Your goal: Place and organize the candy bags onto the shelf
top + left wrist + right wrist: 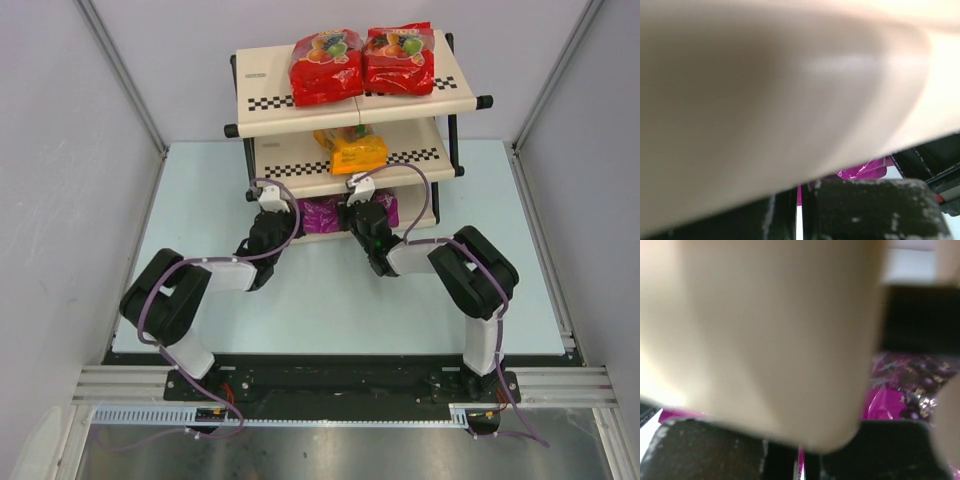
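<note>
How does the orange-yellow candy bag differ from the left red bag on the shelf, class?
The left red bag lies on the top tier of the shelf, fully in view; the orange-yellow bag lies on the middle tier, its far part hidden under the top panel. The red bag has a second red bag beside it; the orange-yellow bag has no neighbour in view. Both are glossy pouches lying flat.

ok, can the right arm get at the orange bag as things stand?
Probably not directly: its shut pincer sits low by the purple bags, under the middle panel bearing the orange bag. Backing out first looks needed.
</note>
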`<state>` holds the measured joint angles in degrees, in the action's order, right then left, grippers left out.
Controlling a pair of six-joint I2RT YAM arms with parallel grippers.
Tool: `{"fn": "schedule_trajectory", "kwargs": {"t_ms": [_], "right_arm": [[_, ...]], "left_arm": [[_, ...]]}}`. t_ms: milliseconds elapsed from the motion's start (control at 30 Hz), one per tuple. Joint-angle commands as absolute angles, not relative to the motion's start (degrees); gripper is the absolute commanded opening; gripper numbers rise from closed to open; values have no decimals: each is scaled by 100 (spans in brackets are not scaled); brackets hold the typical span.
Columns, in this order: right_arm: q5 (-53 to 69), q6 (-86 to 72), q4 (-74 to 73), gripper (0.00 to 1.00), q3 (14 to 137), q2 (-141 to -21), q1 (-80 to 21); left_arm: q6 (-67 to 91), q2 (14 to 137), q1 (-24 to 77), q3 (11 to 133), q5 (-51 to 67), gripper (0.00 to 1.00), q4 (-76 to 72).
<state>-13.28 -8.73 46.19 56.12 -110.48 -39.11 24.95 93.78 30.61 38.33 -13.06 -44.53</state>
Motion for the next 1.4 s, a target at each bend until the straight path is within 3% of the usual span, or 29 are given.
{"fn": "schedule_trajectory", "kwargs": {"t_ms": [0,33,67,100,133,233,333,533,700,733,767,933,1033,1167,1367], "right_arm": [[-1327,-870,5317,11,5994,-11153,-3867],[-1327,-879,5248,34,5985,-11119,-3858],[-1318,-888,5177,41,5994,-11083,-3858],[-1301,-888,5098,44,5977,-11048,-3858],[-1292,-879,5028,50,5959,-10935,-3876],[-1345,-800,5132,58,5661,-10680,-3990],[-1468,-808,5150,62,5353,-10381,-4104],[-1862,-870,5089,64,4457,-9538,-4665],[-2819,-1028,4066,66,3597,-8053,-5553],[-3317,-1115,3756,78,3534,-7755,-5720],[-3496,-1299,3388,99,3481,-7213,-6070],[-4927,-2608,733,100,2867,-5128,-7170],[-5491,-3645,-805,100,2568,-3669,-7865],[-6300,-4771,-2772,100,2505,-2498,-8717],[-7083,-5414,-3445,100,2505,-2179,-9632]], "left_arm": [[2575,9518,3111,4210,-791,0,-5115],[2610,9545,3103,4201,-739,0,-5133],[2636,9510,3111,4114,-730,7,-5142],[2663,9449,3103,4044,-738,19,-5203],[2724,9379,3103,3947,-799,46,-5238],[2803,8905,3103,3613,-1027,70,-5125],[2856,8325,3111,3279,-1081,83,-4958],[3058,6901,3207,2559,-1257,90,-4229],[3094,5653,3778,2417,-1844,95,-2543],[3120,5199,3997,2469,-1959,100,-2209],[3164,5003,4069,2496,-2038,100,-1545],[3928,3966,4148,3022,-2794,100,1548],[4297,3465,4166,2980,-2918,100,2545],[4798,2061,4166,2550,-2795,100,2997],[4887,1055,4166,2109,-2681,100,3111]]}}
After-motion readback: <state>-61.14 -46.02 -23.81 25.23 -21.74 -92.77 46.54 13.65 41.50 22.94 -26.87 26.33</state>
